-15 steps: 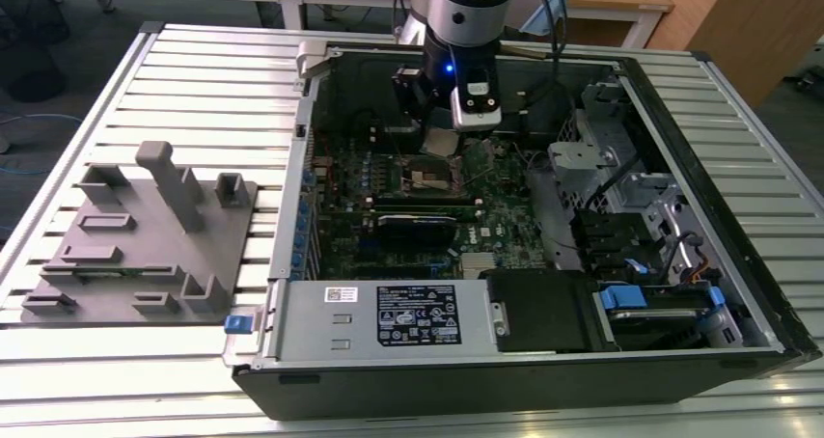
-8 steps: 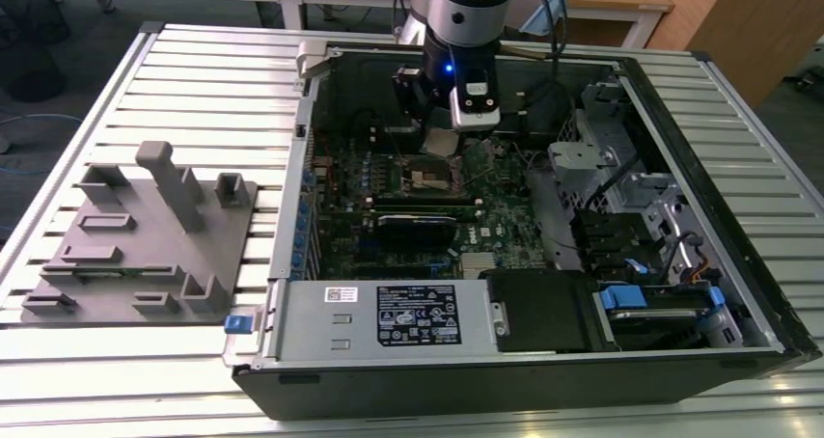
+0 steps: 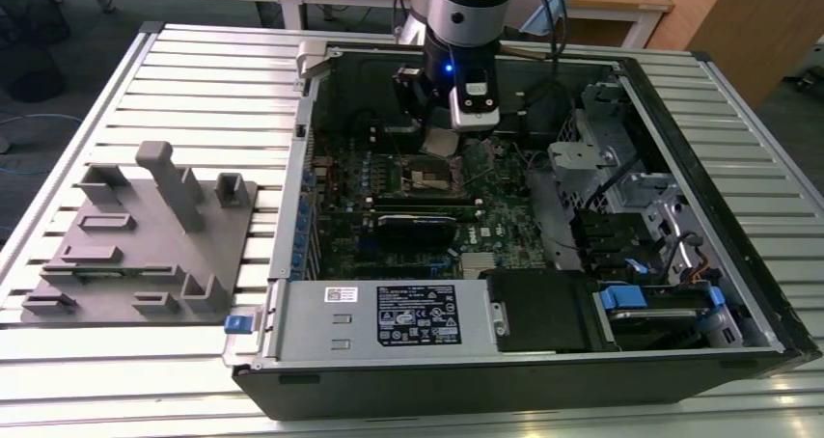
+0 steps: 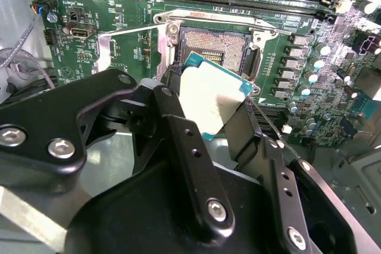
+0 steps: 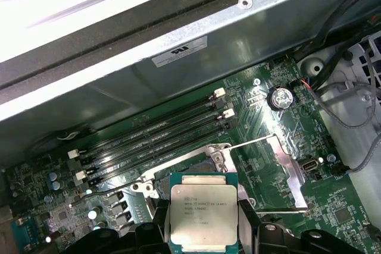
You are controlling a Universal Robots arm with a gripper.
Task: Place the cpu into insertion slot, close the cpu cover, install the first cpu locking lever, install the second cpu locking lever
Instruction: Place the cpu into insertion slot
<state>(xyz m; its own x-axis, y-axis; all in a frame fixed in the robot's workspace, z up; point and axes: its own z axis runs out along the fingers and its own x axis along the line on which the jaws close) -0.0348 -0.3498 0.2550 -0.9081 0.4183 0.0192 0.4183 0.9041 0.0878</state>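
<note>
The cpu (image 5: 202, 213) is pinched by its edges between the black fingers (image 4: 178, 132) of the gripper (image 5: 202, 230), silvery top facing the first wrist view, hanging tilted just above the insertion slot (image 4: 217, 49) and not yet seated in it. The jaws are drawn in against two opposite sides of the chip. In the second wrist view the socket's gold-dotted dark middle lies uncovered inside its metal rim, with the cpu (image 4: 211, 102) partly in front of its near edge. The cpu cover (image 5: 287, 168) is swung open to one side of the socket, and a thin wire lever (image 5: 280, 210) lies free beside it. Long black memory slots (image 5: 149, 141) run along the green circuit board (image 5: 268, 126) past the socket. In the exterior view the arm reaches down into the open computer case (image 3: 515, 385), which sits on a slatted table (image 3: 193, 71); a grey fixture block (image 3: 142, 255) rests on the exterior view's left.
</note>
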